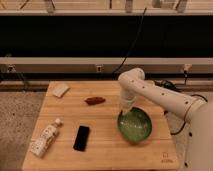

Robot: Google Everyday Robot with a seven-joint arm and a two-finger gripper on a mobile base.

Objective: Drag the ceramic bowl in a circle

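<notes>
The ceramic bowl [135, 126], wide, green and glazed, lies on the right half of the wooden table [105, 152] and looks slightly tipped. My white arm reaches in from the right and bends down over it. The gripper [125, 113] points downward at the bowl's far-left rim and is shut on that rim. The wrist hides most of the contact.
A black phone [82, 137] lies left of the bowl, and a plastic bottle [45, 138] lies on its side near the front left corner. A reddish-brown item [95, 100] and a white sponge [61, 90] sit toward the back. Cables lie beyond the table's right side.
</notes>
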